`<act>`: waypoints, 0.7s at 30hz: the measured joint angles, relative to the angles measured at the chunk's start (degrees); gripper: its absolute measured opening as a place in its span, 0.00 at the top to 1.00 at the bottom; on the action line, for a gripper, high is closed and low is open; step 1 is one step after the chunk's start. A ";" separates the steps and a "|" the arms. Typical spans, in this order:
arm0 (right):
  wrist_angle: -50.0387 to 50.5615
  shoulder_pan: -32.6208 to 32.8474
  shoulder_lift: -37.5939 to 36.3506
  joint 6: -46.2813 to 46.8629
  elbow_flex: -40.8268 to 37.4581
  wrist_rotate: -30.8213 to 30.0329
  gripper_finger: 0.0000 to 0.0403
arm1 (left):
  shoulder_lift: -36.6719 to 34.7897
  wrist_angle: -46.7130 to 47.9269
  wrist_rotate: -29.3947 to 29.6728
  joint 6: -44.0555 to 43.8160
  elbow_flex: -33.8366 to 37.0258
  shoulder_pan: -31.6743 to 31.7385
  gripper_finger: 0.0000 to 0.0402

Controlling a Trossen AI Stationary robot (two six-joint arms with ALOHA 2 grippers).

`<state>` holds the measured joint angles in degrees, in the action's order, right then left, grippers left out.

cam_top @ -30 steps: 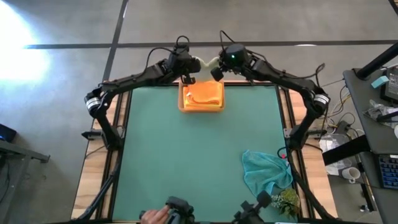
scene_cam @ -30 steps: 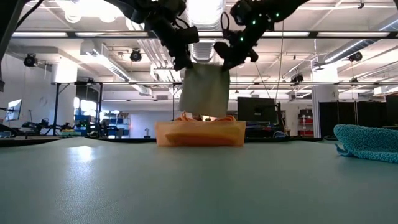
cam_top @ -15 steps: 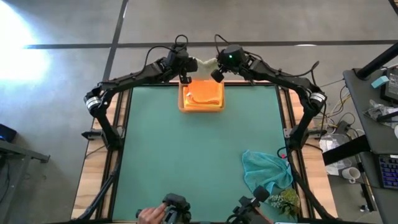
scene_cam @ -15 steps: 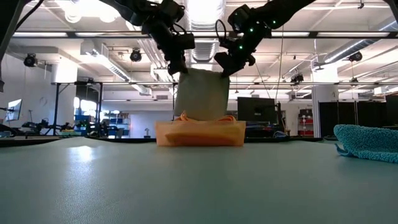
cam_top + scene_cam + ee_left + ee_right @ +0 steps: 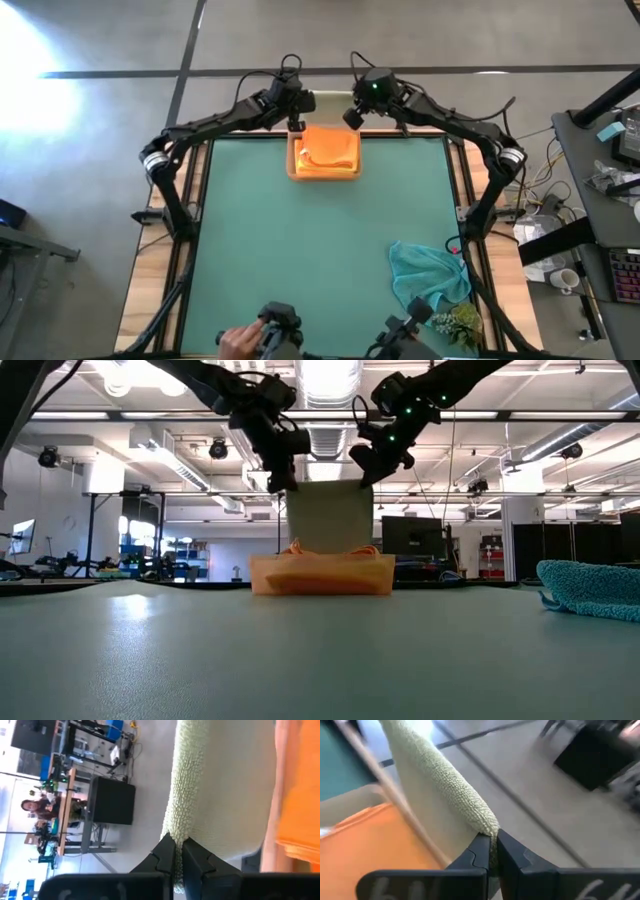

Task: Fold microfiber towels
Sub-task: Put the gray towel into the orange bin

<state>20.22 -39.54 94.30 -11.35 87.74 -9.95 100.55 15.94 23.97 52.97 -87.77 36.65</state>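
Observation:
A pale green towel hangs as a flat panel over the small plastic tray at the table's far edge. My left gripper is shut on its upper left corner. My right gripper is shut on its upper right corner. From above, the towel shows as a narrow strip between the two grippers. Orange towels lie in the tray. The tray and its orange towels hide the green towel's lower edge in the low view. A teal towel lies crumpled near the table's near right corner. My left gripper pinches the towel's upper left corner between its two fingers, on a thick rolled edge. The fingers slant down from the left. The towel hangs below them, its top edge stretched level toward the other gripper. My right gripper pinches the upper right corner between its two fingers, on the same thick top edge. It comes slanting down from the right. The towel hangs below it over the tray. Whether the lower edge touches the orange towels cannot be seen.
The dark green mat covers the table between the tray and the near edge. A person's hand is at the near edge beside some equipment. A small plant sits by the teal towel.
Both grippers have moved toward the table's far edge, a little down and slightly apart. The green towel, which hung narrower and skewed, now hangs wider. Its top edge is drawn level, and it sits lower over the tray.

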 joint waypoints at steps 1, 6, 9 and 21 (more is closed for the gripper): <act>1.61 0.35 0.00 0.90 0.01 0.66 0.98 | -0.36 1.02 0.10 -0.06 0.00 -0.49 1.00; 7.65 2.24 0.00 2.83 -0.12 0.96 0.98 | -1.70 7.52 0.00 -3.63 -0.02 -2.56 1.00; 9.77 3.14 0.00 3.91 -0.12 1.14 0.98 | -1.64 13.74 -3.29 -6.44 -0.02 -3.00 1.00; 20.14 7.49 0.00 10.38 0.10 3.55 0.98 | -1.37 20.62 -8.99 -12.57 0.00 -3.21 1.00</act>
<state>40.36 -32.05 94.30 -0.97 87.84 -6.41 99.18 36.57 14.98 40.40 -87.77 33.44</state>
